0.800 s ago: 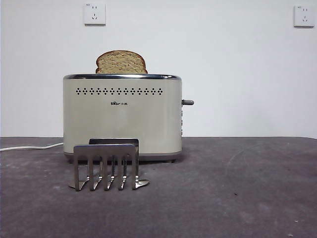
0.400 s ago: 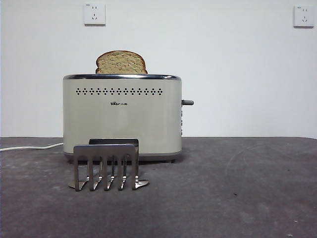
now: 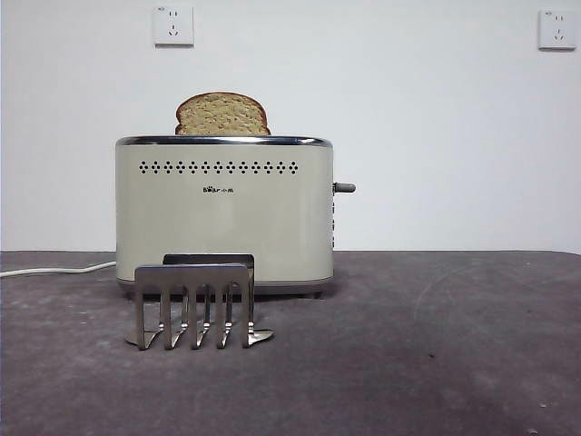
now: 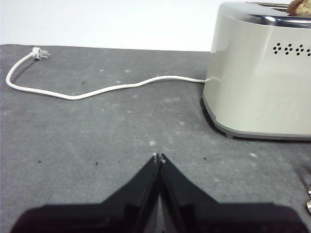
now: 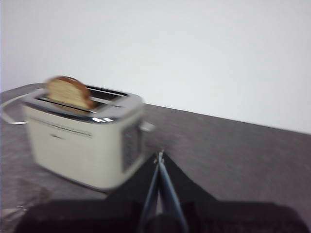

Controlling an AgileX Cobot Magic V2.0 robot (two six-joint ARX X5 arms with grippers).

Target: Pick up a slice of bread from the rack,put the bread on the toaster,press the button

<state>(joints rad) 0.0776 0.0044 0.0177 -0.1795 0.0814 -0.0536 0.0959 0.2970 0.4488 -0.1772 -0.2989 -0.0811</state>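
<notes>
Front view: the slice of bread (image 3: 222, 115) stands upright in a slot of the toaster (image 3: 223, 213), its domed top showing above the chrome rim. The rack (image 3: 194, 304) stands on the table (image 3: 436, 345) just in front of the toaster and holds no bread. The lever (image 3: 344, 188) projects from the toaster's side and appears raised, so the press seems not yet done. Left wrist view: the left gripper (image 4: 159, 158) hovers over bare table near the toaster's cord (image 4: 97, 90), jaws closed on nothing. Right wrist view (blurred): the right gripper (image 5: 160, 156) is high up and well back from the toaster, jaws closed and empty. Handling: the slice is likely light, soft and crumbly; the exposed crust is the only hold. The lever is small and stiff, and should suit a downward push from closed jaws.
</notes>
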